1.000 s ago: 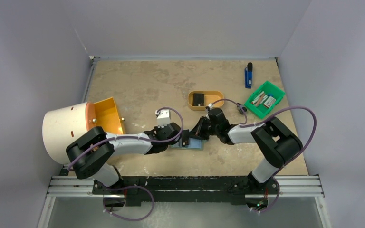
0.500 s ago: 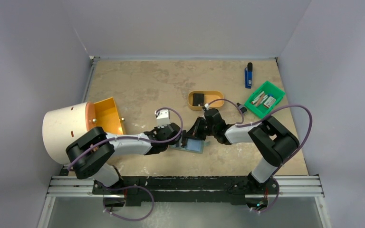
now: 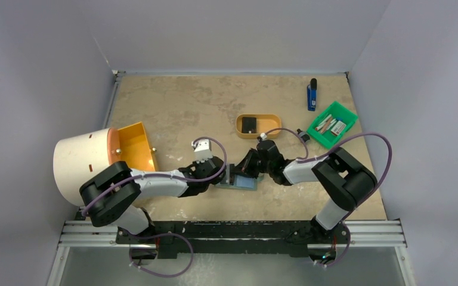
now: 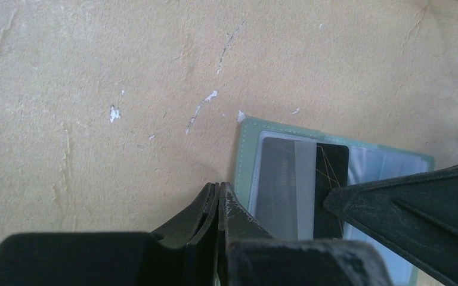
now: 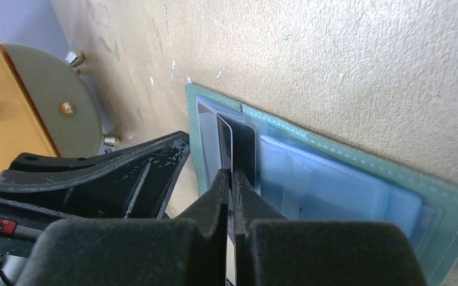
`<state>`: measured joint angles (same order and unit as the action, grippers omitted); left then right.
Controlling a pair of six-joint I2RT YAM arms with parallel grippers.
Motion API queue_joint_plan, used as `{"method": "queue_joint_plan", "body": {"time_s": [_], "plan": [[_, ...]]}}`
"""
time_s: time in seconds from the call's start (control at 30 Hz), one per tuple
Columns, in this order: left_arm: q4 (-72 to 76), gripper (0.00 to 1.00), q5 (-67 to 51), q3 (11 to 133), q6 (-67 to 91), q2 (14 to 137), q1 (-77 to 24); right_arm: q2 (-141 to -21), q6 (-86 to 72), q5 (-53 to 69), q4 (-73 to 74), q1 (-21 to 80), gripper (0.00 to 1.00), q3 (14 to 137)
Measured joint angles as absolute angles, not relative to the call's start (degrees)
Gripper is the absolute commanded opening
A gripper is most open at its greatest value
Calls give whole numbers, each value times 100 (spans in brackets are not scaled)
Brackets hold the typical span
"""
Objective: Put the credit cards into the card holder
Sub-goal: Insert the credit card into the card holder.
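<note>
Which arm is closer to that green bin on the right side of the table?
Right. The right end effector, gripping a credit card at the card holder, sits left of the green bin; the left end effector lies farther left, across the holder.

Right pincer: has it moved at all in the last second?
Yes, slightly. Measured against the tan tray, the right pincer has crept left, further over the green card holder, shut on a card.
</note>
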<state>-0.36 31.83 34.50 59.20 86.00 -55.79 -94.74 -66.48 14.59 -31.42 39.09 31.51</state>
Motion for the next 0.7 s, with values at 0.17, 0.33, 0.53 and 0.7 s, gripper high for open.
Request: {"method": "queue_joint_plan", "body": {"time_s": [0.17, 0.33, 0.53, 0.7], "plan": [[-5, 0, 3175, 3422, 5948, 8582, -5640, -9553, -6687, 1450, -3251, 3946, 0, 3162], [-45, 0, 3216, 3420, 5951, 8576, -5675, -9616, -6667, 1448, -3253, 3972, 0, 3221], [-274, 0, 3216, 3420, 5992, 8436, -5710, -9391, -6521, 1328, -2919, 4058, 44, 3223], [-655, 0, 3218, 3422, 6005, 8276, -5800, -8840, -6333, 1232, -2351, 4088, 58, 3223]]}}
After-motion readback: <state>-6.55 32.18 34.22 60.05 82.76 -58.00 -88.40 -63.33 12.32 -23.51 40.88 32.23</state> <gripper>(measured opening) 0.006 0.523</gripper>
